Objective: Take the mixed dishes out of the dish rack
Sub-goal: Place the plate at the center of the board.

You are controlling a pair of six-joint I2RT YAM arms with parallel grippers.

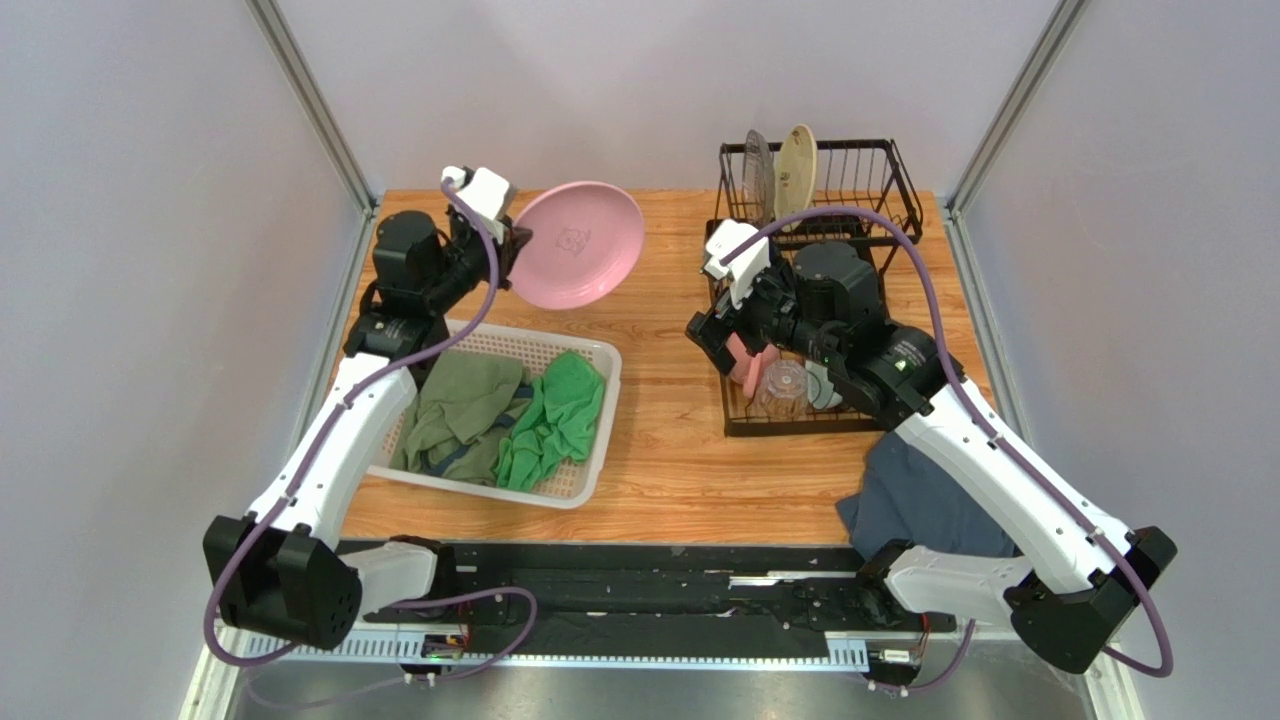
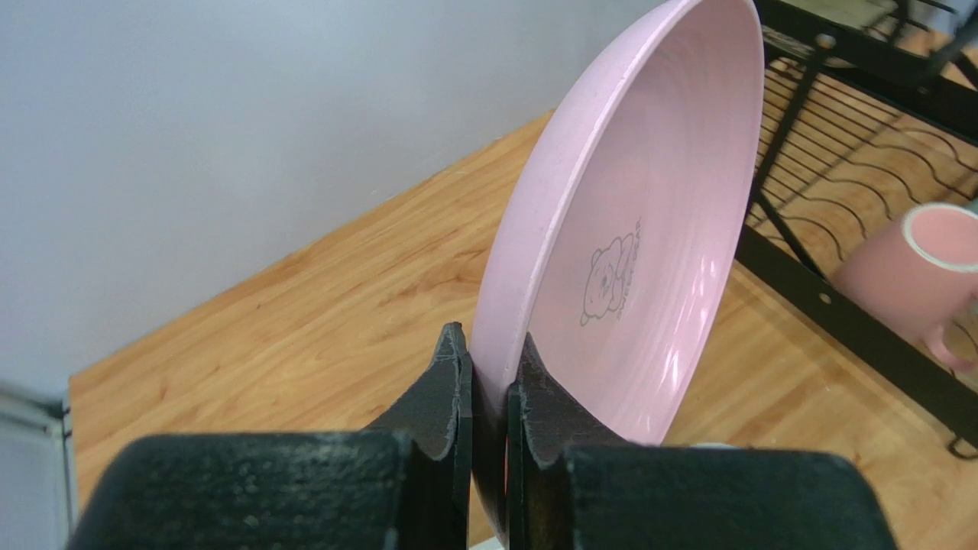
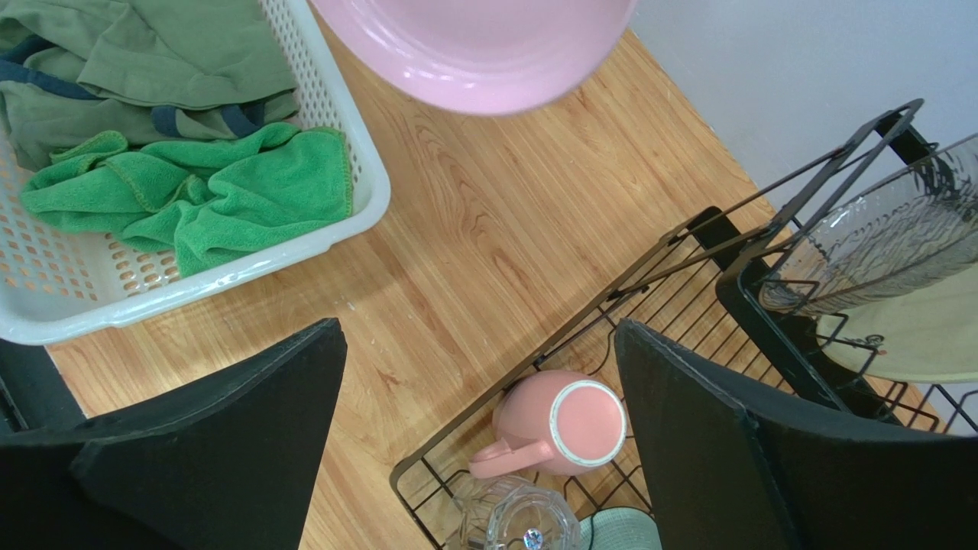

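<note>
My left gripper (image 1: 511, 248) (image 2: 488, 378) is shut on the rim of the large pink plate (image 1: 579, 243) (image 2: 643, 229), holding it tilted above the table's far left. My right gripper (image 1: 736, 338) (image 3: 480, 344) hangs open over the near-left corner of the dish rack's lower tray (image 1: 751, 423) (image 3: 643, 287), with nothing between its fingers. Below it in the tray stand the pink mug (image 3: 563, 424) (image 1: 747, 365), a clear glass cup (image 3: 517, 521) (image 1: 781, 383) and a teal bowl (image 3: 620, 533). A grey plate (image 1: 759, 173) and a cream plate (image 1: 796, 168) stand upright in the upper shelf.
A white mesh basket (image 1: 594, 450) (image 3: 356, 183) with green cloths (image 1: 556, 420) (image 3: 230, 183) sits at the near left. A blue-grey cloth (image 1: 917, 503) lies at the table's near right edge. Bare wood (image 1: 676, 450) runs between basket and rack.
</note>
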